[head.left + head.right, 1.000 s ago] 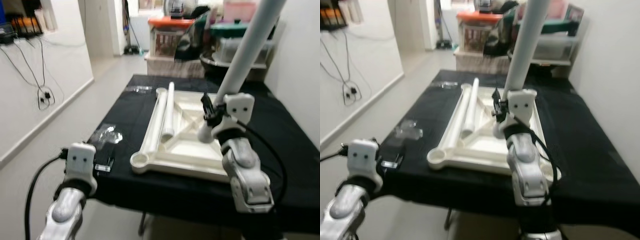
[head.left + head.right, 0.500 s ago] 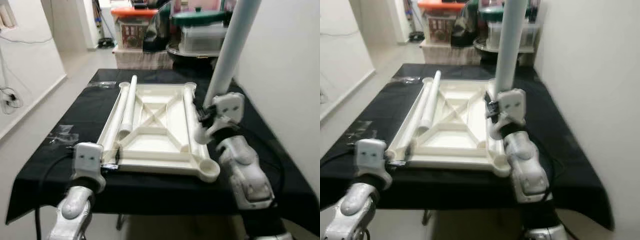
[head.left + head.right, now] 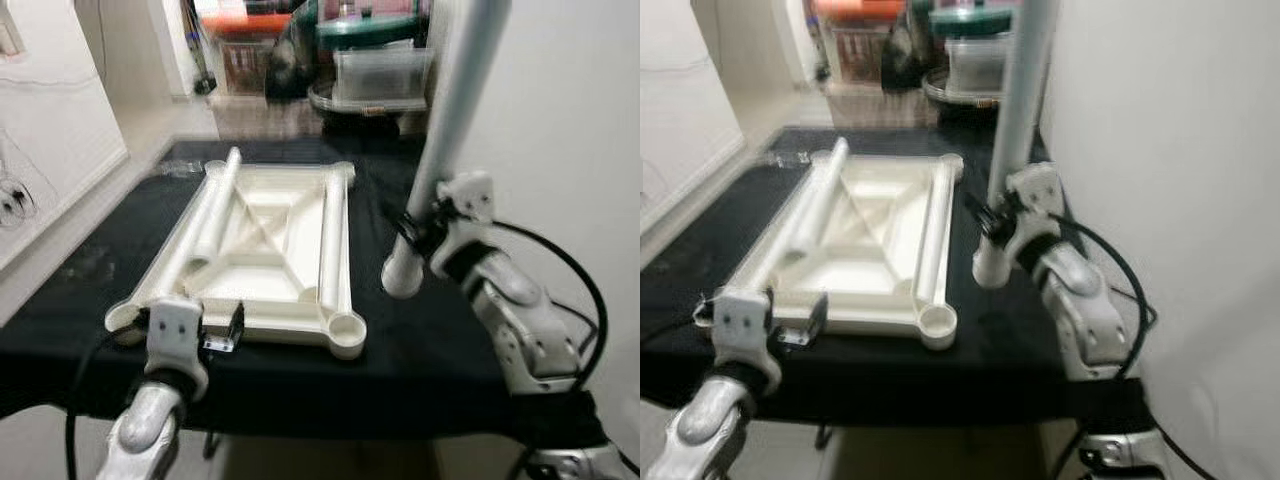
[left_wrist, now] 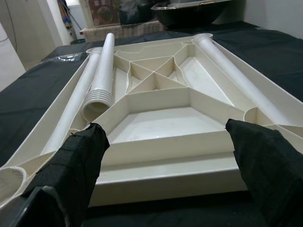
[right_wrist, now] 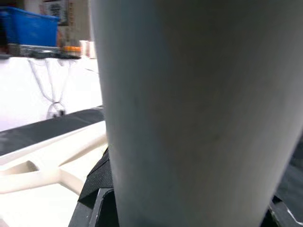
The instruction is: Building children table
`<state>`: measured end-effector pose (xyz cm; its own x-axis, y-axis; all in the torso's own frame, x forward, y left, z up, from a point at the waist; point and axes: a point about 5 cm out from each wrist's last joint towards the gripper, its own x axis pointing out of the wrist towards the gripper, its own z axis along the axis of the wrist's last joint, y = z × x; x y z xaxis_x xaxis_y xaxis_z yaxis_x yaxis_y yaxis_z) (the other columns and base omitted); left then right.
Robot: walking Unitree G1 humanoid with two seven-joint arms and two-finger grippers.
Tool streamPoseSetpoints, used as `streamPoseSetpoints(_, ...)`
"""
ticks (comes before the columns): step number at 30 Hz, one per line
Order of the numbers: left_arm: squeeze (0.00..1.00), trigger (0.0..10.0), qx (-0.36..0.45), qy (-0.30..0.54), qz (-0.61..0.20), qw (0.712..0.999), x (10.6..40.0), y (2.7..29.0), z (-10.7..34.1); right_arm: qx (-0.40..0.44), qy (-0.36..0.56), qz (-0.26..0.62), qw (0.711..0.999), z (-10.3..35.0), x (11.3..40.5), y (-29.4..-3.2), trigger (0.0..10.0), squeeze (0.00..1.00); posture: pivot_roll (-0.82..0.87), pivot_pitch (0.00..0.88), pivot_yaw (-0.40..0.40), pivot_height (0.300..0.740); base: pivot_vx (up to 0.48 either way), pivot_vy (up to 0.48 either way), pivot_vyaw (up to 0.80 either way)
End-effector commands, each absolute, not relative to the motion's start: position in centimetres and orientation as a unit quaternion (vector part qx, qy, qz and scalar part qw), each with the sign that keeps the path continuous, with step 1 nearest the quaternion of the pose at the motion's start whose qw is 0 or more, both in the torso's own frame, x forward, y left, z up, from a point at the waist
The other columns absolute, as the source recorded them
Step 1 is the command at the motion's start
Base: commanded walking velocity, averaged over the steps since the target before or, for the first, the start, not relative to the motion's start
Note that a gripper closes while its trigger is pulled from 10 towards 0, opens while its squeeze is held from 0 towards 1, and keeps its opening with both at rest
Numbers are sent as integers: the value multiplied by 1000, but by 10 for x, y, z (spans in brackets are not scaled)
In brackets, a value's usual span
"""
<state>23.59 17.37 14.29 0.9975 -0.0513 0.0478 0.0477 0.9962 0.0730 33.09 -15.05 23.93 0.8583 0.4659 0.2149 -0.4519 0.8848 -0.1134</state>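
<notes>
Your white tabletop frame (image 3: pixel 262 250) lies upside down on the black-draped table (image 3: pixel 420 340), with three loose leg tubes (image 4: pixel 98 78) resting in it, two along the left edge and one along the right. The left gripper (image 4: pixel 165 175) has its fingers (image 4: pixel 78 165) spread wide just short of the frame's near rim, touching nothing. The right gripper (image 3: pixel 425 232) pinches a fourth leg tube (image 3: pixel 445 130), held upright beside the frame; its top runs out of view.

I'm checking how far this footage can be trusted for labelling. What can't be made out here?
- Table leg in the right gripper: its upper end is cut off by the top edge of both eye views.
- Right gripper's fingers: the leg hides them in the right wrist view.
- Storage bins behind the tabletop: blurred, contents unreadable.
</notes>
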Motion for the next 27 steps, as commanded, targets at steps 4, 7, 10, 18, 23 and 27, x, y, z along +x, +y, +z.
streamPoseSetpoints(4,0,10000,37,-22,-31,999,236,176,141,-9,-116,256,960,237,330,-137,10000,0,2,0,-35,740,0,0,0)
streamPoseSetpoints(7,0,10000,35,-19,-34,999,238,176,141,13,-108,264,958,232,326,-128,10000,0,1,0,-32,740,0,0,-413)
streamPoseSetpoints(10,0,10000,31,-21,-36,999,240,178,143,22,-100,270,957,226,322,-122,10000,0,1,0,-31,740,0,480,-800)
streamPoseSetpoints(18,0,10000,33,-21,-47,998,241,179,143,31,-97,275,956,222,319,-118,10000,0,-2,0,-25,740,0,480,0)
streamPoseSetpoints(23,0,10000,36,-23,-48,998,242,179,143,28,-102,272,957,224,320,-116,10000,0,2,0,-30,740,0,480,0)
streamPoseSetpoints(27,0,10000,39,-27,-45,998,243,181,144,20,-108,260,959,225,321,-117,10000,0,4,0,-29,740,0,279,0)
